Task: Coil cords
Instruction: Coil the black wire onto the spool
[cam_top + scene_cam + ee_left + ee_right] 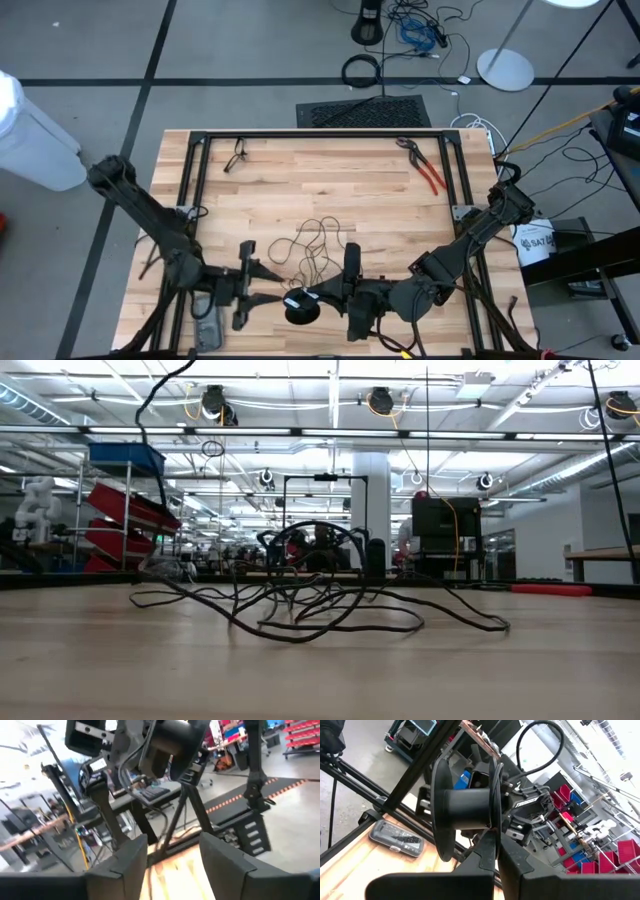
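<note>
The thin black cord (312, 243) lies in a loose tangle on the wooden table, mid-table toward the near edge; the low view shows it as a flat heap (300, 605). My right gripper (495, 851) is shut on a black spool (465, 810) held over the near edge (303, 306). My left gripper (172, 855) stands open just left of the spool, pointing at it, with nothing between its fingers. Whether any cord is on the spool does not show. My right gripper pinches the rim of one spool flange (494, 831) between its two shut fingers. The fingers come level from the table's right side. The spool is lifted clear of the table, its hub and other flange sticking out beyond the fingers.
Red-handled pliers (425, 165) lie at the far right of the table, and a small black object (237, 155) at the far left. A grey flat device (397, 838) lies at the near edge under my left arm. A black frame (320, 133) borders the tabletop.
</note>
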`<move>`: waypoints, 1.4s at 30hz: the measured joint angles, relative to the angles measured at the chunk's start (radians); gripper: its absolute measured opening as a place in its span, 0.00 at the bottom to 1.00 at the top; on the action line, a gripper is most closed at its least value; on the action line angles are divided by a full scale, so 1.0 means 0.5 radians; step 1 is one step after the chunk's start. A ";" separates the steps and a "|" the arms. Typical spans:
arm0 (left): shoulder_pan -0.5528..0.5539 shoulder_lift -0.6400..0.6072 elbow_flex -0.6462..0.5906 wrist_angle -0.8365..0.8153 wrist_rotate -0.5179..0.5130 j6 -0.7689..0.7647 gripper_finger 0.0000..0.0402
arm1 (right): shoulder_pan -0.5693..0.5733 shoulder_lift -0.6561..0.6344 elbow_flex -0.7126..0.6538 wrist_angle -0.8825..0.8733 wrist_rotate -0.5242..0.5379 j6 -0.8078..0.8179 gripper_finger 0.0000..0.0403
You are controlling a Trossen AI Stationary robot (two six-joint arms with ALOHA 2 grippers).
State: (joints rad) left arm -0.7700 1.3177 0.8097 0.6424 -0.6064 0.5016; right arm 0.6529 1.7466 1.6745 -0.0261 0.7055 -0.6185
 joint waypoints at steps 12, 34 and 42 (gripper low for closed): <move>0.105 0.249 0.000 0.509 -0.085 0.061 0.56 | 0.003 0.000 0.000 -0.002 0.000 -0.007 0.00; 0.065 0.209 0.076 0.550 -0.097 0.064 0.06 | 0.008 0.000 0.000 -0.015 0.013 -0.014 0.00; -0.118 -0.029 0.077 0.521 -0.100 0.070 0.04 | 0.008 0.000 0.000 -0.041 0.099 -0.018 0.00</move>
State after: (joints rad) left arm -0.8290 1.3033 0.8482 0.9031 -0.6566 0.5365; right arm 0.6571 1.7466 1.6745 -0.0467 0.7551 -0.6276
